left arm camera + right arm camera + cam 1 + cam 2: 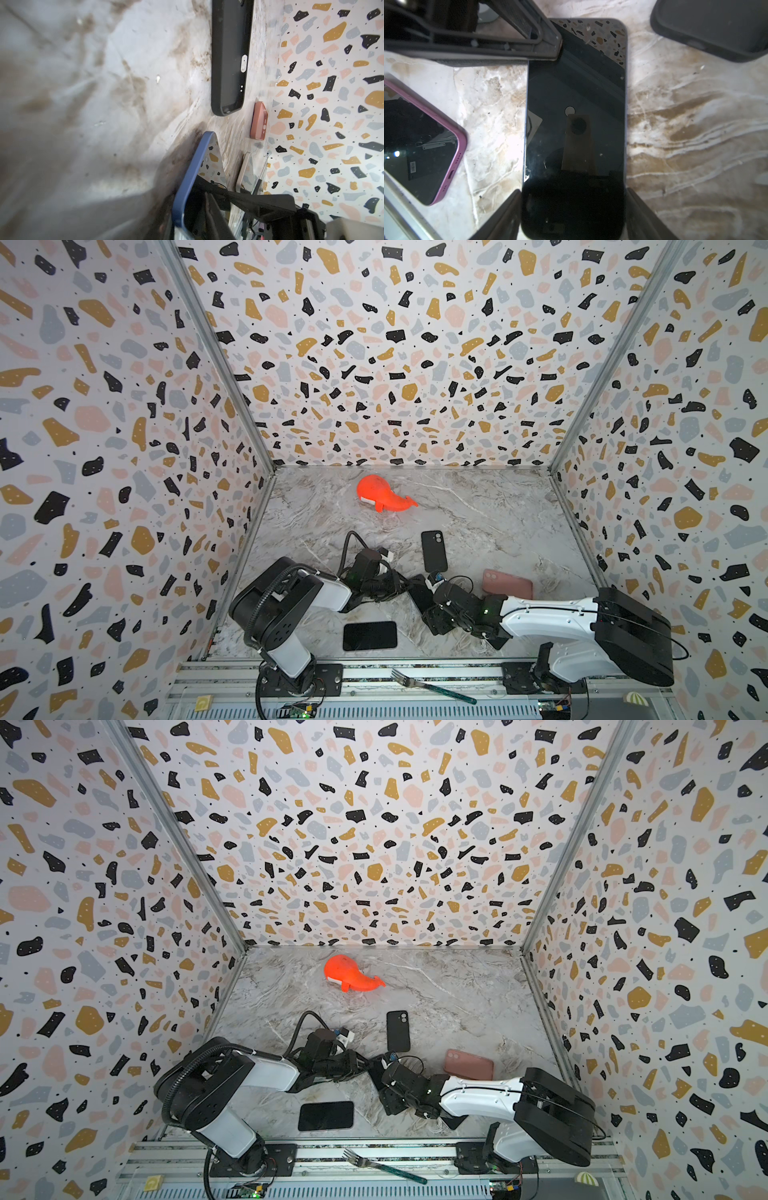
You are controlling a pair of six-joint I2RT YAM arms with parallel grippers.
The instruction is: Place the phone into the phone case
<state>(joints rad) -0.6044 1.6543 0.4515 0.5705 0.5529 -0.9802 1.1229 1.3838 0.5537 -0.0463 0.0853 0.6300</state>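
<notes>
Right gripper (573, 192) clamps the phone (575, 93) across its width, one finger hard against each long edge at one short end. The phone is blue-edged and screen-up. The screen is dark and reflects the wall pattern.

Left gripper (550, 44) is at the phone's opposite short end, with one finger lying over a corner of the screen. In the left wrist view that short edge casts a shadow on the marble table (478, 522), so that end may be slightly raised, not certain. Can't tell whether the left jaws actually pinch it.

Positions relative to the black phone case (434, 551):
- phone: just off the case's near short end, on the robot side, outside the case. In both top views it is mostly hidden under the two wrists.
- pink phone case (507, 584): to the right and a bit nearer the robot, apart from it, near edge behind the right arm.
- second phone (370, 635), in a purple-pink case, screen up: to the left and nearer the robot, well apart.
- orange whale toy (384, 494): beyond it toward the back wall, slightly left, well apart.
- fork (432, 688): on the aluminium rail (374, 674) at the front, well apart from it.

The black phone case lies flat, long axis front-to-back, camera cutout at the far end.
</notes>
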